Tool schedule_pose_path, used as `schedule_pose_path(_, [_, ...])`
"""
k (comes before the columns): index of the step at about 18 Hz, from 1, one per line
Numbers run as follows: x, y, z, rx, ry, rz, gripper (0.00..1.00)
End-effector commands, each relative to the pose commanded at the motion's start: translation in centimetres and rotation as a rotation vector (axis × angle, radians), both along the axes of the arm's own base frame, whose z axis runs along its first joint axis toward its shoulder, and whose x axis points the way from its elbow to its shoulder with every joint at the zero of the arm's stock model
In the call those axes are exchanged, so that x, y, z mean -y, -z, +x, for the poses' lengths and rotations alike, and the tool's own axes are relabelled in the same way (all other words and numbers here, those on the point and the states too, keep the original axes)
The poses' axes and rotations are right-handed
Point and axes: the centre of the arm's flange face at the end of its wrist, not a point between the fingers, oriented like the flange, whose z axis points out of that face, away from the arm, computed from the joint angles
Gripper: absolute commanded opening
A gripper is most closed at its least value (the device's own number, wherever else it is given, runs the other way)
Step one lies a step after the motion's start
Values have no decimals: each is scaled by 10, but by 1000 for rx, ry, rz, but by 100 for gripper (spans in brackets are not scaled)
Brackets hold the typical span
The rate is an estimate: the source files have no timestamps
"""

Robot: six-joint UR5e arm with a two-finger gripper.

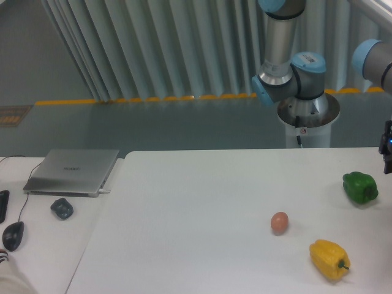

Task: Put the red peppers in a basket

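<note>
No red pepper shows in this view, and no basket shows either. A dark part of my gripper (388, 148) sticks in at the right edge, above and to the right of the green pepper (360, 187). Its fingers are cut off by the frame, so I cannot tell whether it is open, shut, or holding anything. The arm's base (308, 113) stands behind the table's far edge.
On the white table (202, 202) lie a green pepper at the right, a yellow pepper (329, 259) at the front right and a brown egg (279, 222). On the left desk are a closed laptop (72, 171), a dark lump (62, 209) and a mouse (13, 234).
</note>
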Motion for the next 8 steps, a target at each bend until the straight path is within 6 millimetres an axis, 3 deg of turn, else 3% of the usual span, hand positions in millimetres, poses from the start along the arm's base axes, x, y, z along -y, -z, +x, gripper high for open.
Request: schedule_pose_path(8, [0,2,1,4,0,-2,100])
